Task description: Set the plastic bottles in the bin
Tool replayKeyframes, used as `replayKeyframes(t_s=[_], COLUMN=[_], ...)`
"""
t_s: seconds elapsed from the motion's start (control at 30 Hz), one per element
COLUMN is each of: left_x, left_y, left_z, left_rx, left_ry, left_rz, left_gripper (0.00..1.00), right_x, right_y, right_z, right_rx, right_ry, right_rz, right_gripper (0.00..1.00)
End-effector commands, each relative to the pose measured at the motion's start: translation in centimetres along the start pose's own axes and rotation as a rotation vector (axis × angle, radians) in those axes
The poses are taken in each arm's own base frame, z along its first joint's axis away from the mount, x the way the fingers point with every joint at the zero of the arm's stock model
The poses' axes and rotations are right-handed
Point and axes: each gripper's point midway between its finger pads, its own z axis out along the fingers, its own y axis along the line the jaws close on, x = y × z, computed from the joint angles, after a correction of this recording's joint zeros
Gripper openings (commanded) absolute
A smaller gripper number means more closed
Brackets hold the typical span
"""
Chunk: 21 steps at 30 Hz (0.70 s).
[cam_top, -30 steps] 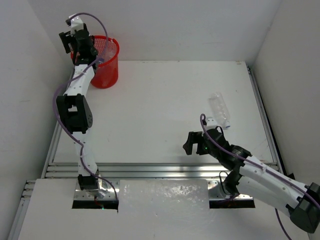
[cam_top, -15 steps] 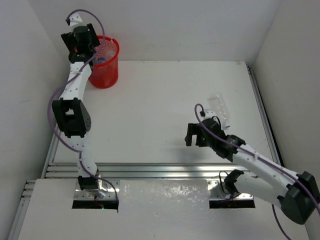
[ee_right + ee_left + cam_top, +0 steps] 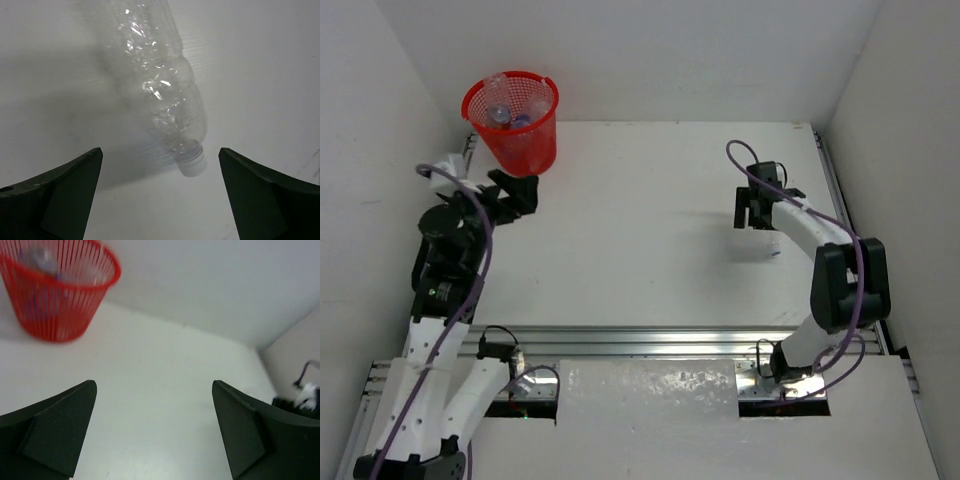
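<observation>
Robotics lab cell: white table [image 3: 640, 230] boxed in by bare white walls [image 3: 700, 60], aluminium rails [image 3: 640, 338] at near edge, left arm [image 3: 450, 240] and right arm [image 3: 845, 285] bolted there.

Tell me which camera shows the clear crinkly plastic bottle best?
The right wrist view: the clear crinkly plastic bottle fills it, cap included. In the top view, the right gripper hides most of it. The left wrist view misses it.
</observation>
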Motion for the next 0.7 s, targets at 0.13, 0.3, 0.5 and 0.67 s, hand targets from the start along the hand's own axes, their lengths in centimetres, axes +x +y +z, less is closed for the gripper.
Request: replayKeyframes(t_s=[0.13, 0.3, 0.5, 0.67], left_x=[11.4, 11.2, 12.7, 11.6], left_y=[3.5, 1.4, -6.8, -16.1], left_z=[-1.3, -1.1, -1.3, -2.4], left_rx=[-0.029, 0.061, 0.480, 0.813], left_ry=[0.293, 0.322, 0.429, 0.429], left_rz=[0.077, 0.057, -0.201, -0.236], left_gripper=[0.98, 0.98, 0.98, 0.98], right_x=[1.7, 3.5, 1.3, 4.2], right_y=[-1.4, 1.2, 12.8, 19.5], right_z=[5.7, 5.9, -7.5, -26.1], right_rx=[0.023, -0.115, -0.685, -1.595], right_ry=[0.222, 0.230, -0.117, -0.309], right_rz=[-0.120, -0.103, -0.164, -0.178], right_gripper=[0.95, 0.38, 0.17, 0.17])
